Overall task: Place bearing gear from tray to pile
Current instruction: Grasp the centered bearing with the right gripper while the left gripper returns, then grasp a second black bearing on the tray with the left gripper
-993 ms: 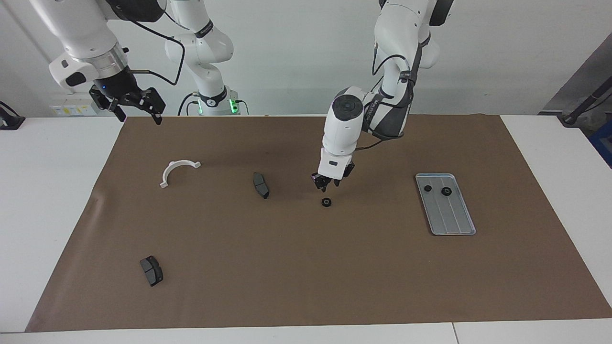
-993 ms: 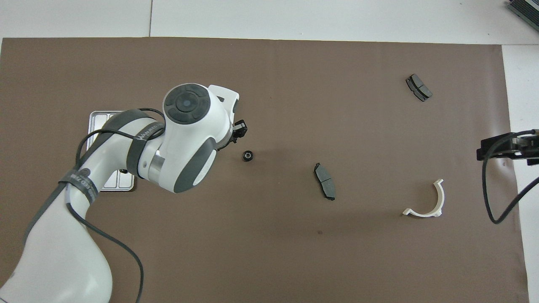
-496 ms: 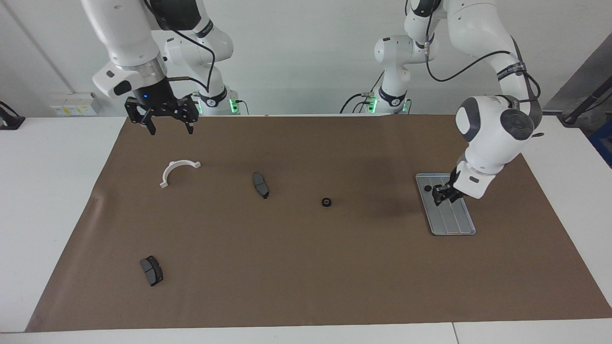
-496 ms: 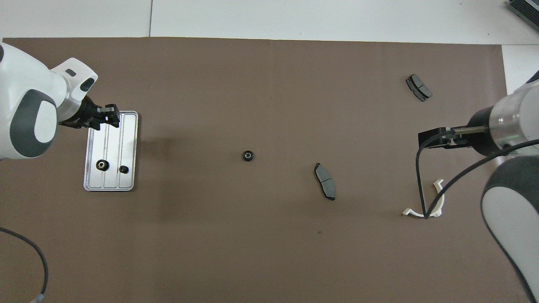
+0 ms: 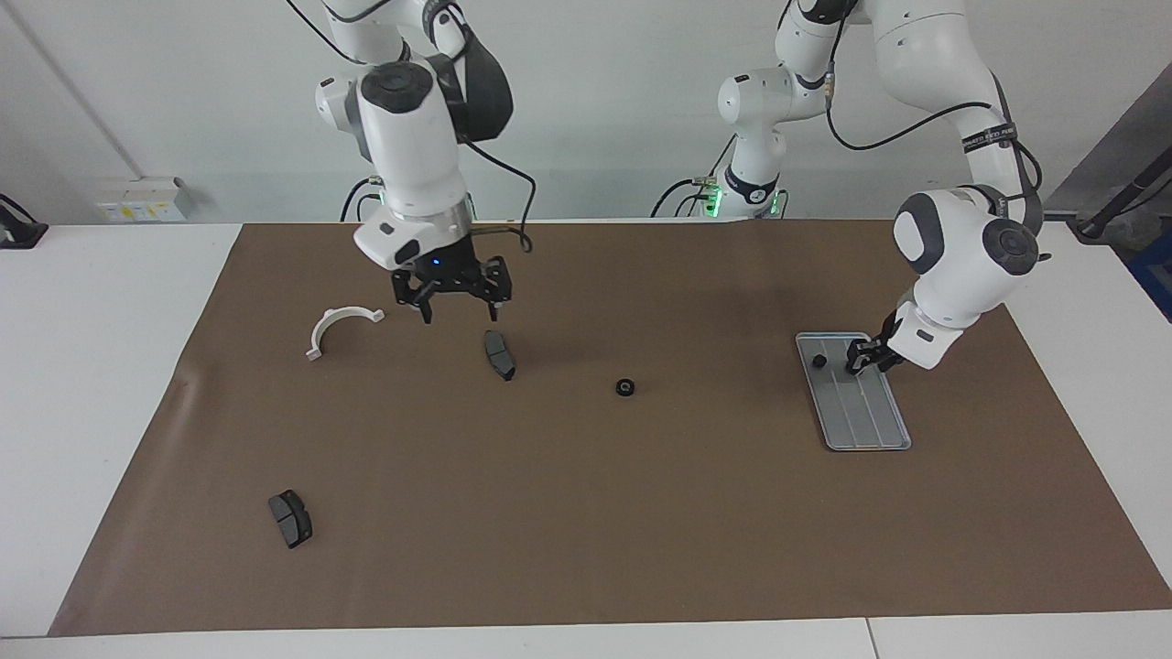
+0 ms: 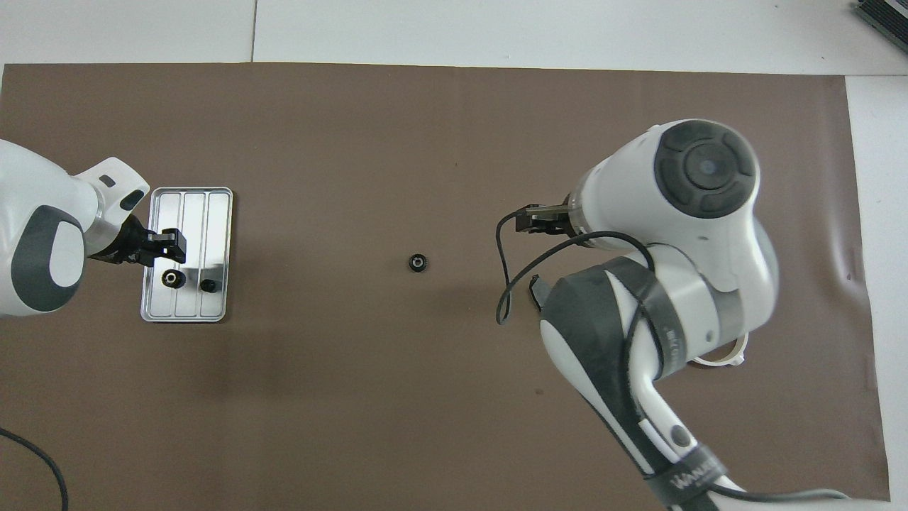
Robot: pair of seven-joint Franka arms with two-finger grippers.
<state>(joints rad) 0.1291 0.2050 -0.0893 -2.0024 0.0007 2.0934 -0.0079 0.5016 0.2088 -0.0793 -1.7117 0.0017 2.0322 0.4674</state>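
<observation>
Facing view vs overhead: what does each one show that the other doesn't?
Facing only: the brake pad farthest from the robots, most of the second pad, the whole white bracket, the right gripper's open fingers.
Overhead only: the gear beside the left gripper; in the facing view that gripper hides it.
Both: the tray, the small gear in it, the gear lying on the mat.

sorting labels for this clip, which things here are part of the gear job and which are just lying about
Job:
tray
two gears in tray
gear on mat
left gripper

Lying about:
white bracket
brake pads
right gripper
</observation>
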